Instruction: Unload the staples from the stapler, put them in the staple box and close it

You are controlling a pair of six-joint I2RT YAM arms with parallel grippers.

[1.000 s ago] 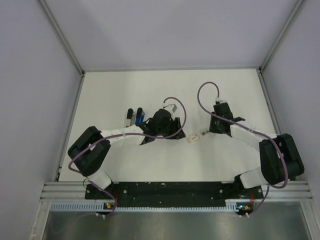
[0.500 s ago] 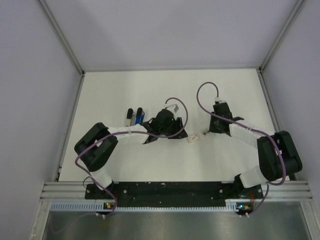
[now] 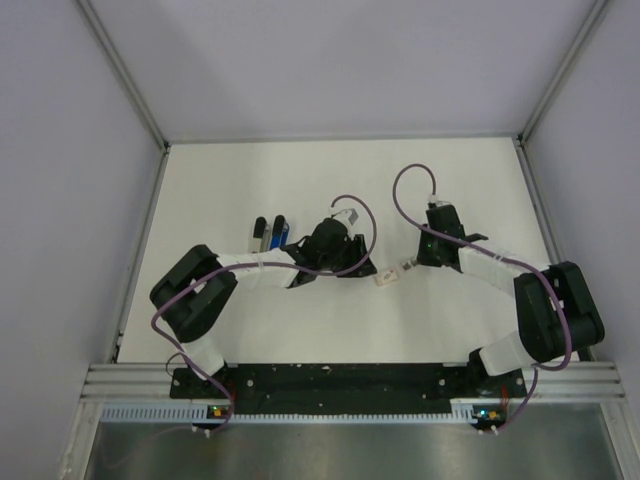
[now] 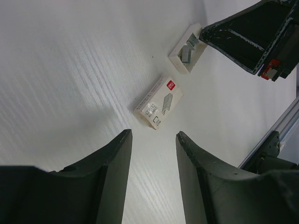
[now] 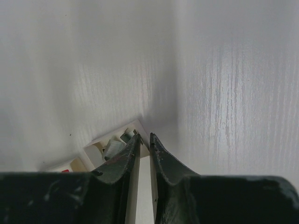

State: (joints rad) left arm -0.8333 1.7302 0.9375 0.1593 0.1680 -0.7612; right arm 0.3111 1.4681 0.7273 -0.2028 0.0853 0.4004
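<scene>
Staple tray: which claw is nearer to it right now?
Right. The right claw is at the tray's edge, tips almost on it. The left claw hangs further off, with the closed staple box between it and the tray.

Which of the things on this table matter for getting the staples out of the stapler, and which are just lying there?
For the job:
stapler
staples in the tray
right end effector, at the tray
left end effector, open and holding nothing

Probably just lying about:
box, beside the tray, untouched
</scene>
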